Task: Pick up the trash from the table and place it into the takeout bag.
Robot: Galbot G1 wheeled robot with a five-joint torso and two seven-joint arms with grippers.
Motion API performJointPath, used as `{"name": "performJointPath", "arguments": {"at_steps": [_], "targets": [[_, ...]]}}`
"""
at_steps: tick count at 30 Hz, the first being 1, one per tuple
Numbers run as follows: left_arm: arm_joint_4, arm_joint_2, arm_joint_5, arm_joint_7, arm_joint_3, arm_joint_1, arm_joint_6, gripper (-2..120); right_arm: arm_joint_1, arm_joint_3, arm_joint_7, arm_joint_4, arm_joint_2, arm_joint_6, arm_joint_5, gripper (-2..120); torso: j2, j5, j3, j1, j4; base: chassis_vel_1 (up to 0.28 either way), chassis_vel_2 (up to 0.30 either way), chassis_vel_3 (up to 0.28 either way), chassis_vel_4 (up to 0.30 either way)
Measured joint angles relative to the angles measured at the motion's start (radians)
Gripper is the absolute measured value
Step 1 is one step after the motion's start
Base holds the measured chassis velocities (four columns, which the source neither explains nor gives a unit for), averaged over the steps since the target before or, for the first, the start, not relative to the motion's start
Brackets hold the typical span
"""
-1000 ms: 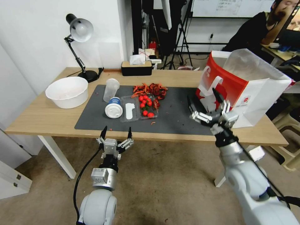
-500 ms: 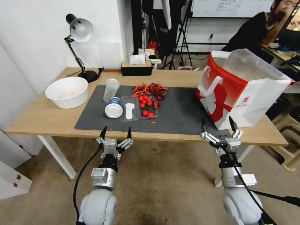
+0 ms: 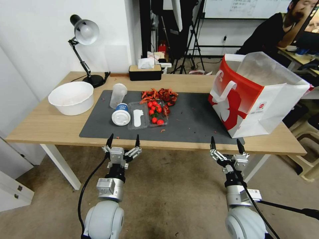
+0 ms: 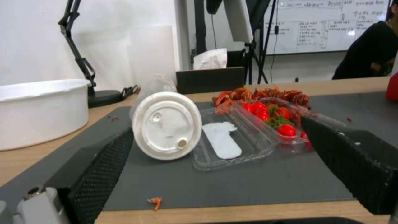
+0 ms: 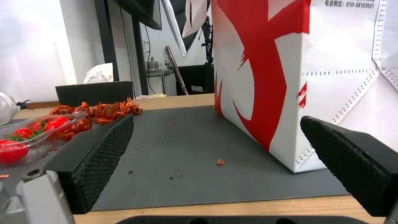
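Along the table's point(image 3: 50, 127) near edge you have both grippers hanging just off the wood, each with fingers spread and nothing between them: the left gripper point(image 3: 123, 141) below the mat's point(image 3: 186, 122) left half, the right gripper point(image 3: 226, 143) below the mat's right corner.

Your bag point(image 3: 262, 99) stands upright at the right end, partly on the mat, its mouth open; the paper is stiff, red and white, with a flat white handle and silvery lining.

On the mat's left half the lidded cup point(image 3: 121, 116) lies on its side, its round white lid facing the near edge. Just behind it lies a clear plastic cup point(image 3: 118, 95), cloudy and tapered. Touching the lidded cup's right side is an open clear clamshell tray point(image 3: 139, 119), thin and glossy, holding small red tomatoes point(image 3: 155, 111). Behind the tray sits a heap of red shell scraps point(image 3: 159, 94). Small crumbs dot the dark matte mat.

At the left end a wide pale bowl point(image 3: 71, 97) rests on bare wood. A desk lamp point(image 3: 84, 49) and a black tissue box point(image 3: 145, 72) stand along the far edge.
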Motion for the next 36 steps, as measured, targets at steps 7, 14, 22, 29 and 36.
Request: {"name": "performJointPath", "arguments": {"at_steps": [7,14,22,29,36], "targets": [[0.023,0.009,-0.017,0.005,0.000,-0.058,0.000,100,-0.002,0.004,-0.002,0.012,0.000,-0.004,-0.006,100,0.000,0.0001,0.000,0.000,-0.0001,0.000,0.000,0.000,0.000],[0.061,0.064,-0.092,0.012,-0.010,-0.158,0.087,100,0.008,-0.008,-0.005,0.024,0.004,-0.021,-0.019,100,0.000,0.0000,0.000,0.000,0.0000,0.000,0.000,0.000,0.000],[0.142,0.117,-0.124,0.016,-0.020,-0.261,0.129,100,0.015,-0.012,-0.007,0.030,0.014,-0.031,-0.032,100,0.000,-0.0001,0.000,0.000,0.0000,0.000,0.000,0.000,0.000],[0.150,0.120,-0.127,0.017,-0.020,-0.270,0.132,100,0.015,-0.012,-0.007,0.030,0.015,-0.031,-0.032,100,0.000,-0.0001,0.000,0.000,0.0000,0.000,0.000,0.000,0.000],[0.185,0.132,-0.136,0.017,-0.019,-0.309,0.141,100,0.016,-0.013,-0.008,0.031,0.019,-0.034,-0.036,100,0.000,-0.0001,0.000,0.000,0.0000,0.000,0.000,0.000,0.000]]}}
